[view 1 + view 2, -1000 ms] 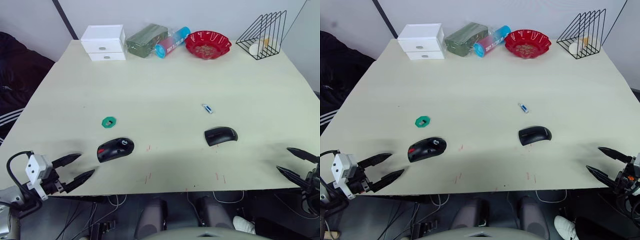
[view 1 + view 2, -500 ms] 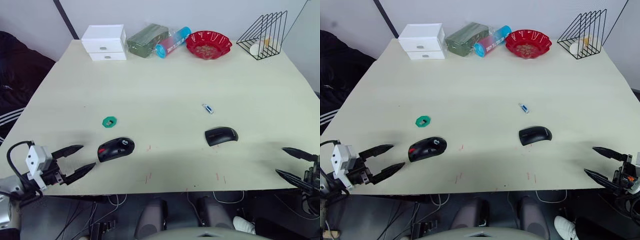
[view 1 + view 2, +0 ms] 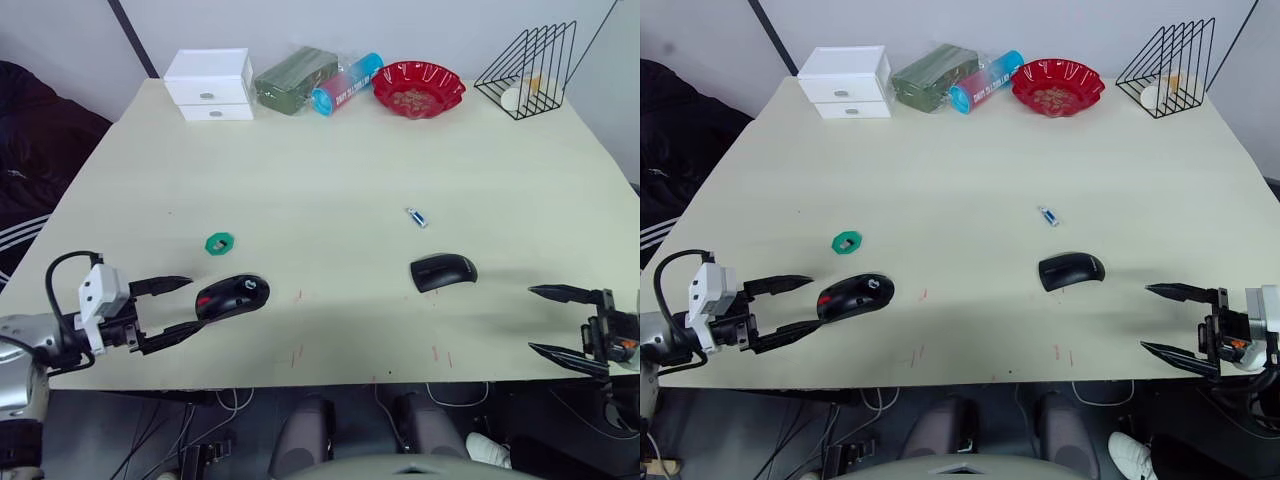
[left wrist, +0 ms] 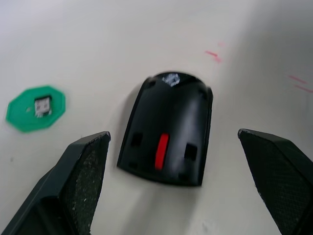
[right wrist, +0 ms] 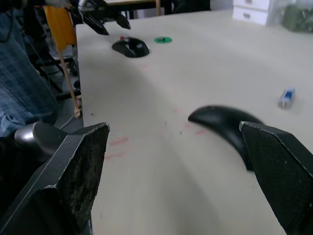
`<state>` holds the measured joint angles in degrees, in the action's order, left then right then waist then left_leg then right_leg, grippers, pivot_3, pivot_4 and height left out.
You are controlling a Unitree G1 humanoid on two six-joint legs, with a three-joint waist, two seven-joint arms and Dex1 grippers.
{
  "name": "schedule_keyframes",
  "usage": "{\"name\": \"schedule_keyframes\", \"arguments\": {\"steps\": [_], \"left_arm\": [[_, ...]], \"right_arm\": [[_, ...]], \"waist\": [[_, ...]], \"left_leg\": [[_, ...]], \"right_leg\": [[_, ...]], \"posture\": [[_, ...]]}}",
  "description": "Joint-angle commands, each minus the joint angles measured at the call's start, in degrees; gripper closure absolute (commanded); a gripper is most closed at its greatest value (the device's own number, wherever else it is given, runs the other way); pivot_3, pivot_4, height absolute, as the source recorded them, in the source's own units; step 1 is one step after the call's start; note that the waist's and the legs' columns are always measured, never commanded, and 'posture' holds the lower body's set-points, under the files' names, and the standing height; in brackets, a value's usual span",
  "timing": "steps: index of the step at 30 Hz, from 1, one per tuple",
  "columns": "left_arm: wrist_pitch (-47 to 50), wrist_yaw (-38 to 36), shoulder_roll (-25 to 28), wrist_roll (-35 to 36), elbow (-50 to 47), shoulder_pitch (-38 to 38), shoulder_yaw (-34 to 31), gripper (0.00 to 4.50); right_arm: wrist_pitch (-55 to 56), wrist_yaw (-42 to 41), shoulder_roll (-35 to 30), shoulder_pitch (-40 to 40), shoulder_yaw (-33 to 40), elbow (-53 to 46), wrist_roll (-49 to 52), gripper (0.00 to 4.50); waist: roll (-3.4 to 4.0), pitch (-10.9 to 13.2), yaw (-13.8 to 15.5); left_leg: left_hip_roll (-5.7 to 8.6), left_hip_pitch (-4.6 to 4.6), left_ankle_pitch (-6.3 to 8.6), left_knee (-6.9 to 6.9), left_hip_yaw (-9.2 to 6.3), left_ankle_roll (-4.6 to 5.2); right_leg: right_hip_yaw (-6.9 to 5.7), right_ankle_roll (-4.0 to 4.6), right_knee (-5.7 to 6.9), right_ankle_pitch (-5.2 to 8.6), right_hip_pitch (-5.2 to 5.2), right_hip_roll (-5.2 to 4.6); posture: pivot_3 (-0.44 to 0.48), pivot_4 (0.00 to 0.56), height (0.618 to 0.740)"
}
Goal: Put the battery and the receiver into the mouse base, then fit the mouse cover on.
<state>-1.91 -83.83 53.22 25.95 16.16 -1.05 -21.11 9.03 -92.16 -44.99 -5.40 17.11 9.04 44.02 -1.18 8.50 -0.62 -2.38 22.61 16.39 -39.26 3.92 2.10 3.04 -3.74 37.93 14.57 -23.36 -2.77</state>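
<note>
the mouse base [image 3: 231,297] lies near the front left of the pale bench [image 3: 330,170], its red patch showing, with the left gripper [image 3: 182,307] just beside it on its left, fingers [image 4: 83,172] spread wide and empty, touching nothing. a green octagonal disc [image 3: 218,242] carrying a small chip lies just behind the base. the mouse cover [image 3: 442,270] rests dome up toward the front right; a small blue-and-silver battery [image 3: 414,216] lies near it, farther back. the right gripper [image 3: 565,323] hovers at the bench's front right edge, apart from the cover, fingers wide and empty. white drawers [image 3: 208,84], a red bowl [image 3: 418,88] and a wire rack [image 3: 529,58] line the far edge.
</note>
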Motion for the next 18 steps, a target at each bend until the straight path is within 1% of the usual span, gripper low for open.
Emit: {"name": "schedule_keyframes", "arguments": {"steps": [1,4,6,12,18], "left_arm": [[-0.94,-1.98,1.95,-0.55,-0.58,2.19,1.5,0.05],[-1.19,-2.45,1.92,-1.09,0.11,4.05,2.86,0.05],[-1.43,-3.07,1.33,-1.56,0.98,6.71,4.57,0.05],[-5.17,-3.35,-0.03,-4.84,5.0,11.6,9.3,0.05],[-9.69,-6.3,-0.72,-8.58,10.87,16.1,14.33,0.05]], "right_arm": [[1.28,-0.33,-0.33,0.29,0.09,-1.21,1.17,0.0],[1.37,-0.33,-0.37,0.46,-0.03,-0.84,1.15,0.0],[1.29,-0.33,-0.3,0.43,0.22,-0.55,1.02,0.0],[1.16,-0.33,-0.26,-0.22,0.94,-0.32,0.93,0.0],[1.56,-0.33,-0.46,-1.08,1.44,-0.32,0.99,0.0]], "waist": [[0.01,0.01,0.04],[0.02,0.01,0.02],[0.02,0.01,0.04],[0.01,0.01,-0.05],[0.01,0.01,0.02]], "left_leg": [[0.0,0.01,0.0,0.0,-0.01,0.0],[0.02,0.01,0.0,0.0,0.02,0.0],[0.02,0.01,0.0,0.0,0.01,0.0],[0.03,0.03,0.0,-0.02,0.02,0.0],[0.03,0.02,-0.01,-0.04,0.0,0.0]], "right_leg": [[0.0,0.0,0.0,0.0,0.0,0.0],[0.01,0.0,0.0,0.0,0.0,0.0],[0.01,0.0,0.01,0.0,0.0,0.0],[0.03,-0.01,0.0,0.0,0.0,0.03],[0.02,-0.01,0.03,0.0,0.0,0.06]], "posture": [[0.0,0.15,0.74],[0.0,0.15,0.74],[0.0,0.15,0.74],[0.0,0.15,0.74],[0.0,0.15,0.74]]}}
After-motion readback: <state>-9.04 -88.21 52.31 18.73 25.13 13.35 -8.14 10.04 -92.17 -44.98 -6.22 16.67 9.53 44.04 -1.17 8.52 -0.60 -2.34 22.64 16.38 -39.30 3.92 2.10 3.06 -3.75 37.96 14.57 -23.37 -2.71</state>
